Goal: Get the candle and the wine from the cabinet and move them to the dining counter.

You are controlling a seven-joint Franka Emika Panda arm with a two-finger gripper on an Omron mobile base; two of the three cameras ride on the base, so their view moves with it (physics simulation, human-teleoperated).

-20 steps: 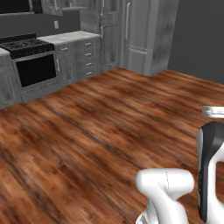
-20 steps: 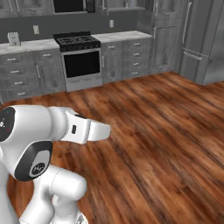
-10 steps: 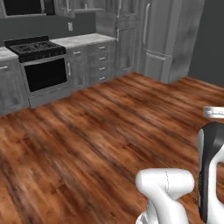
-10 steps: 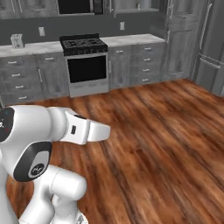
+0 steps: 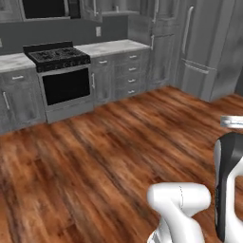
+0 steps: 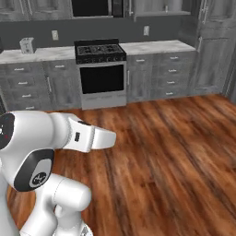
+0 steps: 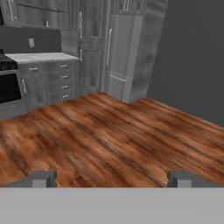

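Gripper point(image 7: 109, 179): fingers spread fully wide, holding nothing (bare wood floor point(image 7: 113, 135) ahead).
Cabinet point(image 6: 159, 5): on the wall, just right of the microwave point(image 6: 94, 7) above the stove point(image 6: 100, 69); doors open.

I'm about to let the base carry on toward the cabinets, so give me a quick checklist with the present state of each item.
1. Hand open and carrying nothing: ok, the fingertips stand wide apart with only floor between them.
2. Wood floor ahead free of obstacles: ok.
3. Stove and lower drawers shut: ok.
4. Wall cabinet doors shut: no, they stand open.
5. Candle and wine located: cannot tell.
6. Dining counter located: cannot tell.
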